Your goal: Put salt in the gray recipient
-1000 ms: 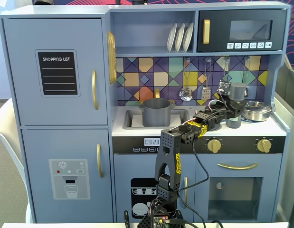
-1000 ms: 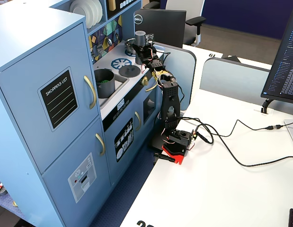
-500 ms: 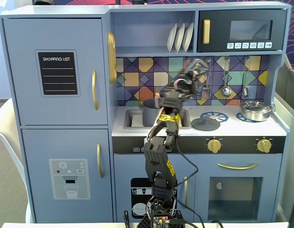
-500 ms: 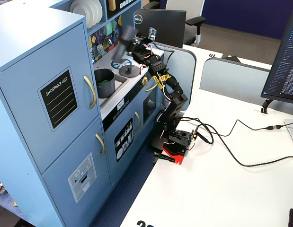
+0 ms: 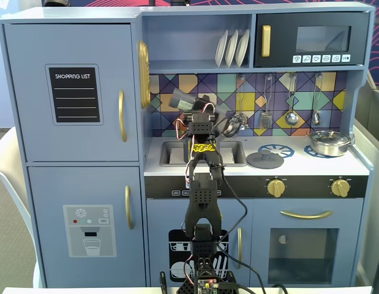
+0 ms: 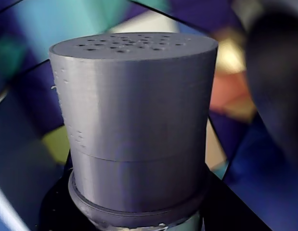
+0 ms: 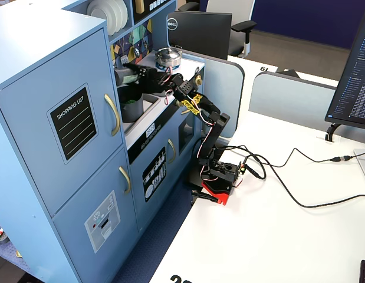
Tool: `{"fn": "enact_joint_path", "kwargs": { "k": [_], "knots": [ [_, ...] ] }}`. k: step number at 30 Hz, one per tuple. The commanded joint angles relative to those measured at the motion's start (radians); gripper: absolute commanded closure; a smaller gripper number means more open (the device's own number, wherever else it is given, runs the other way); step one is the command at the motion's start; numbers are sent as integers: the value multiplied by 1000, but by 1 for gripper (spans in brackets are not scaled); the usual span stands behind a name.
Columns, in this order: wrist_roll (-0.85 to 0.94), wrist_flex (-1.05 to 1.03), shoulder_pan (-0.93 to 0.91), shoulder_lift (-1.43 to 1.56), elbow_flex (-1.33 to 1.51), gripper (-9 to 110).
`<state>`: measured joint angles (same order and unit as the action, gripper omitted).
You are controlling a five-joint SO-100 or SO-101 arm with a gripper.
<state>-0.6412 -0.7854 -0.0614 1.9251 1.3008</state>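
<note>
White plates stand racked on the toy kitchen's upper shelf, a steel pot sits on the right burner (lid on), utensils hang behind.

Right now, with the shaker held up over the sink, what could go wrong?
1. The hand holds the gray shaker up at the tiled backsplash; swinging wide could knock it there.
2. A gray pot sits in the sink below; if the shaker isn't over it, tipping could spill outside.
3. The steel pan on the stove is far right, the wrong target.
</note>
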Motion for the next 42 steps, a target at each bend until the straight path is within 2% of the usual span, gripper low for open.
{"fn": "enact_joint_path", "kwargs": {
  "k": [1, 6, 10, 13, 17, 19, 21, 26, 28, 30, 34, 36, 39, 42],
  "knots": [
    [-253, 12, 61, -14, -112, 101],
    [-380, 172, 89, 3, -110, 101],
    [-393, 233, 123, 14, -86, 101],
    [-425, 103, 98, 8, -95, 101],
    [-492, -229, 74, -55, -230, 101],
    [-500, -264, 64, -61, -230, 101],
    [-488, -206, 77, -52, -202, 101],
    [-339, 192, 153, 8, -97, 101],
    [-287, 236, 163, -14, -133, 101],
    [-282, 175, 144, -44, -198, 101],
    [-390, -164, 86, -114, -347, 101],
    [-423, -249, 71, -120, -342, 101],
    [-436, -252, 71, -120, -313, 101],
    [-390, -64, 98, -94, -242, 101]
  ]
}}
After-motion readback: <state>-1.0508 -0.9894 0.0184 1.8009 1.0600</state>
